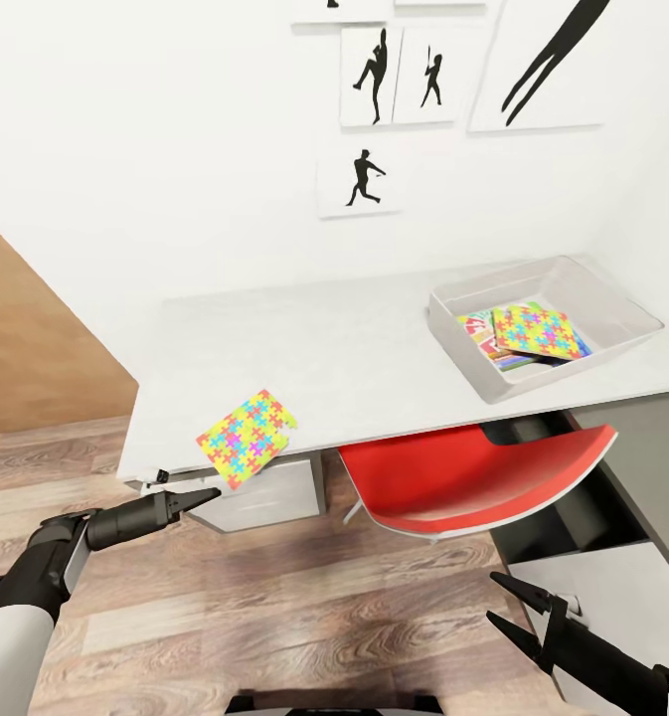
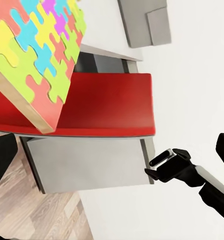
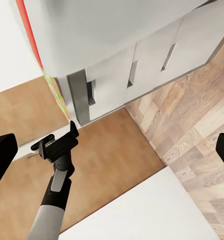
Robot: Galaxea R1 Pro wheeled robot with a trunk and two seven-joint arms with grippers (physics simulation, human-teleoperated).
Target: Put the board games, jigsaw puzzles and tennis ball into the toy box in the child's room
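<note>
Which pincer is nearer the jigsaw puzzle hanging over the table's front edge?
Left. The left pincer sits just below and in front of the jigsaw puzzle, close to its overhanging corner. The right pincer is far off, low beyond the red chair.

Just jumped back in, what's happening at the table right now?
The left hand is at the table's front edge, its tip by a jigsaw puzzle that overhangs the edge. The toy box already holds the other puzzle on a board game. The right hand hangs open and empty, low by the red chair.
</note>
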